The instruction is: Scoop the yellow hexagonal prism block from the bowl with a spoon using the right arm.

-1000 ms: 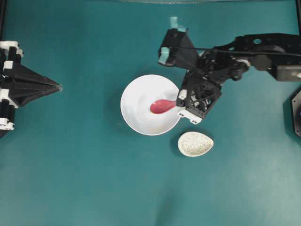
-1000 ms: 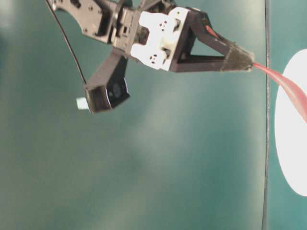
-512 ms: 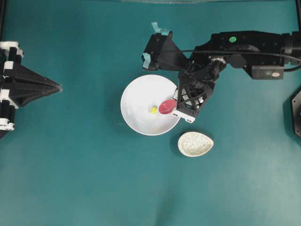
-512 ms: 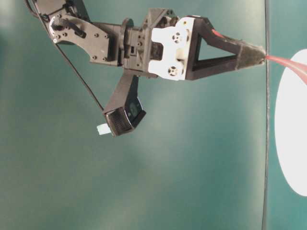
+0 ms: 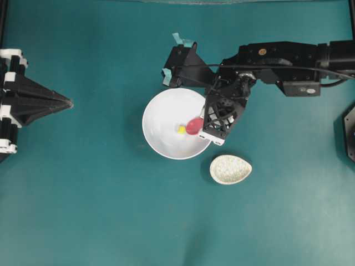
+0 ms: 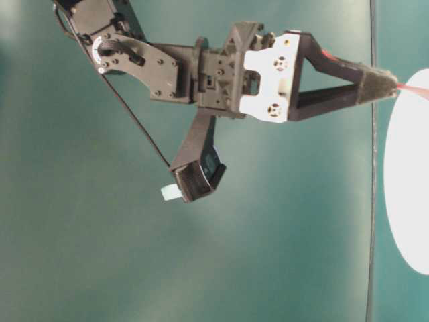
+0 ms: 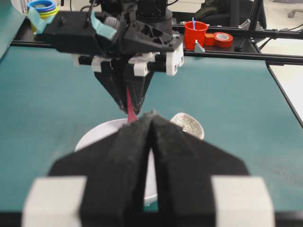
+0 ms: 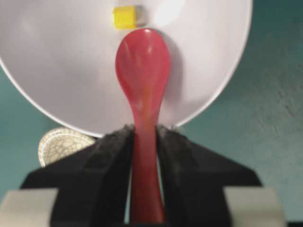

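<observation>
The right gripper (image 8: 143,142) is clenched on the handle of the pink-red spoon (image 8: 143,66), whose scoop hangs inside the white bowl (image 5: 161,113). The yellow hexagonal prism block (image 8: 124,17) lies on the bowl's floor just beyond the scoop's tip. To scoop well, drop the tip flat to the bowl's floor, slide under the block, then tilt up slowly. The left gripper (image 7: 150,142) is closed on nothing, well apart from the bowl

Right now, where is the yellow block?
The yellow block lies inside the white bowl, near its middle in the overhead view, just beyond the tip of the red spoon.
</observation>
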Controlling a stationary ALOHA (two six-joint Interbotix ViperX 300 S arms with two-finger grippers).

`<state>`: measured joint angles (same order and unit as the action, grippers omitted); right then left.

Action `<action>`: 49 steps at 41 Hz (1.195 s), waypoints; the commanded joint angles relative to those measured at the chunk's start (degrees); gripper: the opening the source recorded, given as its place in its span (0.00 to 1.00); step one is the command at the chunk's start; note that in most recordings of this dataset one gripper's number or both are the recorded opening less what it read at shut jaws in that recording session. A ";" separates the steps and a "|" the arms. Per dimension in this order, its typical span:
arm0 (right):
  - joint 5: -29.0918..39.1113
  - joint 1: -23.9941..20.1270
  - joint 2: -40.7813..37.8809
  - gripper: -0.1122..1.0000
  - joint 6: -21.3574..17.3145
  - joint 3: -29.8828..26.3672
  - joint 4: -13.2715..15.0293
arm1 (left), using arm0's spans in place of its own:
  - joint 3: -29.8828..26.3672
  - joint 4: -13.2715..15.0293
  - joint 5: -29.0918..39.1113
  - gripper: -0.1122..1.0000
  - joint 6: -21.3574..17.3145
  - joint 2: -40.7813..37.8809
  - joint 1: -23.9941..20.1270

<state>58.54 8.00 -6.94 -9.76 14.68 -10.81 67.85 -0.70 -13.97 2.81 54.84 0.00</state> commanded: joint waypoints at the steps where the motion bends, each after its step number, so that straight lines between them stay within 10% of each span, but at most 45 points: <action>1: -1.23 0.00 0.44 0.31 0.26 -1.32 0.00 | -0.53 -0.18 -0.53 0.09 -0.09 -0.44 0.00; 49: -23.64 -1.14 -1.05 0.31 2.72 -0.44 0.09 | -0.35 -0.18 -0.53 0.09 0.00 -0.44 0.00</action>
<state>36.04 7.21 -8.96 -7.12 14.68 -10.81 67.94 -0.70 -13.97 2.81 54.84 -0.09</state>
